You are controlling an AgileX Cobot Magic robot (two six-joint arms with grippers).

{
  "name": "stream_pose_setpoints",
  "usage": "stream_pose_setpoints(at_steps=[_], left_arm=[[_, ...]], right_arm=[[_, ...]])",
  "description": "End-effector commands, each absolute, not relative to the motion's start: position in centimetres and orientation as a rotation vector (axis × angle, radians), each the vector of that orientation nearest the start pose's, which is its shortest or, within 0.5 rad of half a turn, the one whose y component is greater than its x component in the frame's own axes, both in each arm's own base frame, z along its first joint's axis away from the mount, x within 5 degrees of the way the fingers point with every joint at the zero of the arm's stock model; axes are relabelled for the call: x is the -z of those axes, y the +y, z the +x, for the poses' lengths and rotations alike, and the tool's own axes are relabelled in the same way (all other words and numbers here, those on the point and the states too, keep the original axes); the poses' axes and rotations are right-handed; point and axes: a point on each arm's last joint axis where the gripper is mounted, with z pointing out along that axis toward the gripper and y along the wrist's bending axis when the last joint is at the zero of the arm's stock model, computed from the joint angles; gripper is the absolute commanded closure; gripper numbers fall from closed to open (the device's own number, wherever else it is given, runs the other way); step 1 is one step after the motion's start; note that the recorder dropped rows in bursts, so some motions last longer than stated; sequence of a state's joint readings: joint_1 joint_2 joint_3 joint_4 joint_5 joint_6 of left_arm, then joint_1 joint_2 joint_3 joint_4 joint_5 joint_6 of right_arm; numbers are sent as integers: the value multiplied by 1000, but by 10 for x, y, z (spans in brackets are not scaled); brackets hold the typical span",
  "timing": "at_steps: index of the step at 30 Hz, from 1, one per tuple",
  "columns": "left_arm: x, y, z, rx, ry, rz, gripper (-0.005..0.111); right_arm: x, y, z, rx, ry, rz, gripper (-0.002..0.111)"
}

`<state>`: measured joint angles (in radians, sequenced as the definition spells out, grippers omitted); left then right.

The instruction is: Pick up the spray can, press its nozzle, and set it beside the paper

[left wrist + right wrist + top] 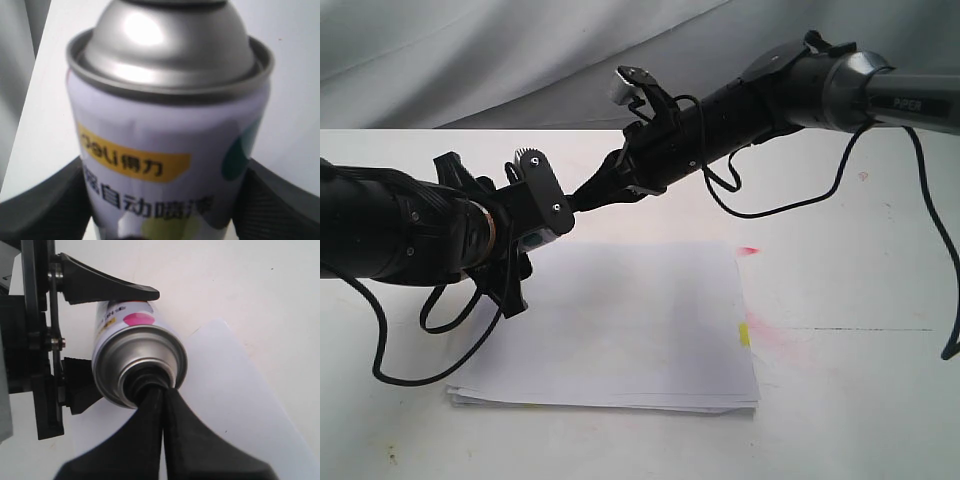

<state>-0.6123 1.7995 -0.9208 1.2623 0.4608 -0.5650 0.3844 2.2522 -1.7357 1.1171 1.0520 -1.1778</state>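
Observation:
My left gripper (162, 212) is shut on the spray can (165, 150), a white can with a yellow label band and a silver dome (167, 45). The can is tilted in the air, dome end up, over the far left corner of the paper (640, 320). In the right wrist view the can (125, 322) points its dome at the camera. My right gripper (161, 390) is shut, and its joined tips press on the black nozzle (142, 376), which they mostly cover. In the exterior view the right gripper (578, 198) meets the left gripper (545, 205), and only a sliver of the can (534, 241) shows.
The white paper stack has a yellow mark (744, 335) on its right edge, with a pink stain (775, 340) on the table (860, 400) beside it. A small red mark (750, 250) sits by the paper's far right corner. Black cables hang from both arms.

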Motion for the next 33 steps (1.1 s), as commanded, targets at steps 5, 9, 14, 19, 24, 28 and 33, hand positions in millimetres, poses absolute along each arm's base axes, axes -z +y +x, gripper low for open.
stream_pose_setpoints(at_steps=[5,9,14,19,24,28,33], left_arm=[[-171,-176,303,-492,2002,1353,107],[-171,-176,303,-492,2002,1353,107],[-171,-176,303,-492,2002,1353,107],[-171,-176,303,-492,2002,1353,107],[-171,-176,303,-490,2005,1347,107],[-171,-176,303,-490,2005,1347,107],[-171,-176,303,-490,2005,1347,107]], right_arm=[[-183,250,407,-1199,2119,-1179,108],[-183,250,407,-1199,2119,-1179,108],[-183,255,405,-1194,2110,-1194,108],[-206,230,408,-1151,2141,-1194,108],[-250,178,419,-1072,2094,-1103,108],[-267,154,422,-1041,2080,-1057,108],[-265,150,423,-1030,2097,-1049,108]])
